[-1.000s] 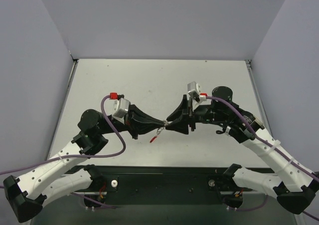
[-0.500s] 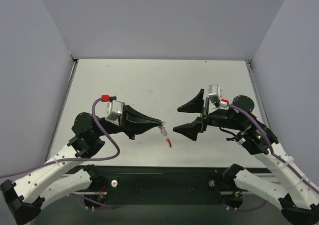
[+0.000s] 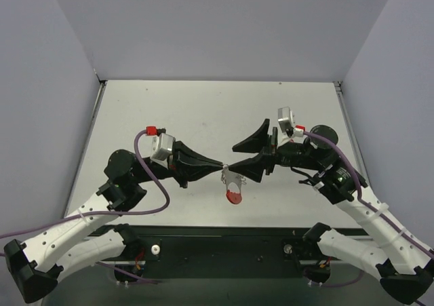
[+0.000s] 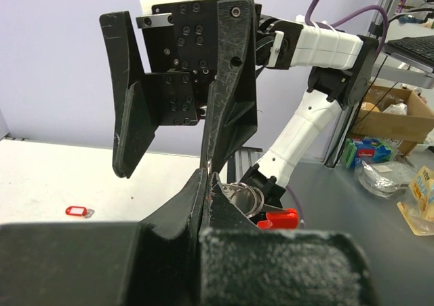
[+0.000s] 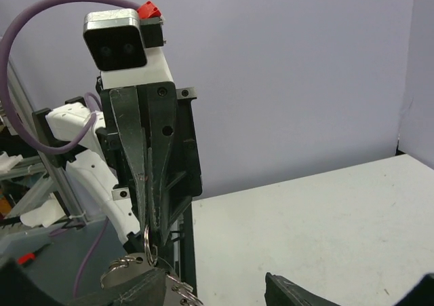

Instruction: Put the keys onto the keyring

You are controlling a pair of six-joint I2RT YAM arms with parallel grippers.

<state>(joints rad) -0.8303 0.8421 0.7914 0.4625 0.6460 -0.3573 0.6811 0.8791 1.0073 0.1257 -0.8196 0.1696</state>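
Note:
My left gripper (image 3: 222, 165) is shut on a small silver ring of the keyring (image 3: 234, 182), held above the table. The rest hangs below its tips: silver rings and a red arc (image 3: 234, 197). In the left wrist view the rings (image 4: 245, 192) and the red piece (image 4: 279, 219) sit just right of my shut fingertips (image 4: 201, 190). My right gripper (image 3: 232, 159) faces the left one, open, its lower finger against the left tips. In the right wrist view the ring (image 5: 147, 241) hangs from the left gripper's tips above a flat silver piece (image 5: 122, 265). One key with a small red tag (image 4: 77, 212) lies on the table.
Grey walls close in the white table (image 3: 203, 109) at the left, back and right. The black base rail (image 3: 224, 241) runs along the near edge. Purple cables loop over both wrists.
Half a second ago the arms were apart with the right jaws wide. Both have moved back together, the right jaws have narrowed, and the hanging bundle now sits between the two grippers.

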